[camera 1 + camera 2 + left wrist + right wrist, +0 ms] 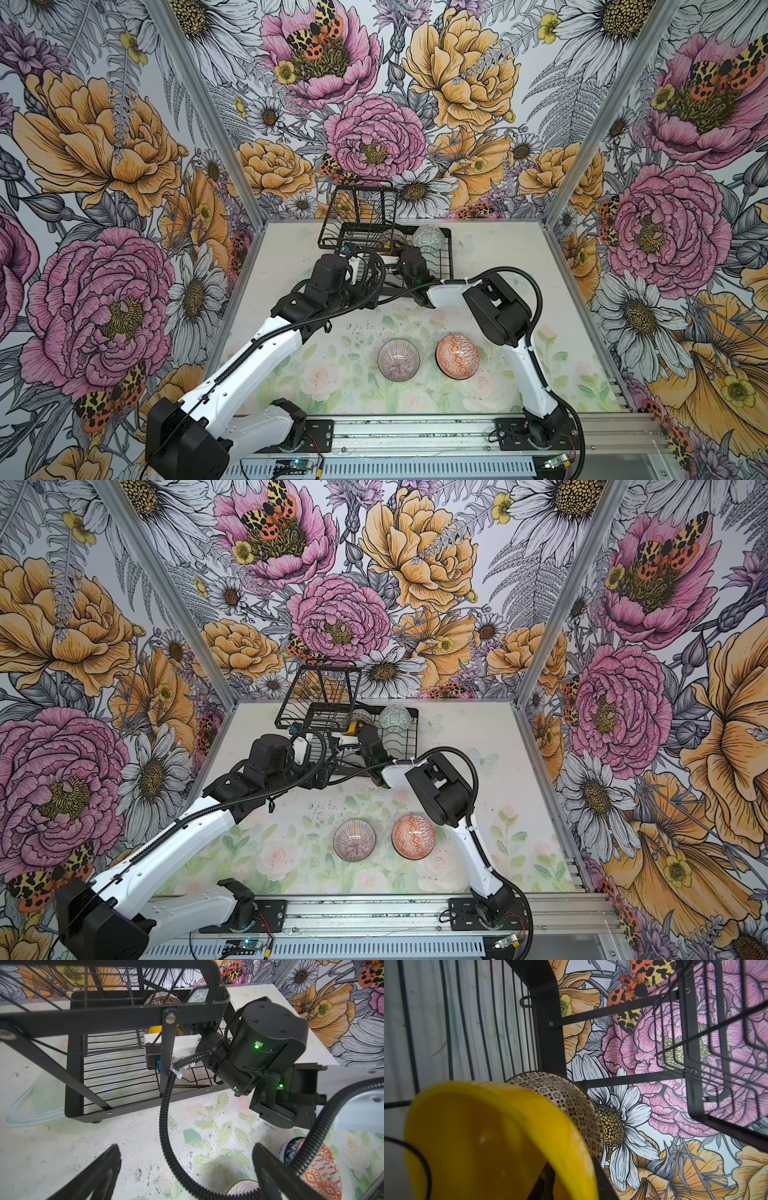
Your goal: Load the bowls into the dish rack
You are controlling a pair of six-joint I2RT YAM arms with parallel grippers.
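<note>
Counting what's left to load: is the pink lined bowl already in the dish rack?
No, the pink bowl sits beside the orange-white bowl, out in front of the dish rack.

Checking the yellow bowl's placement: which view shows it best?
The right wrist view: the yellow bowl fills the foreground beside the patterned bowl. Both top views and the left wrist view show only a yellow sliver.

yellow bowl (483,1138) blurred, blue bowl (287,1152) mostly hidden

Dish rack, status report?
Left end effector open. Right end effector at plain yellow bowl in black wire dish rack, grip unclear. Pink lined bowl, orange-white bowl on table. Left arm crowds rack front.
</note>
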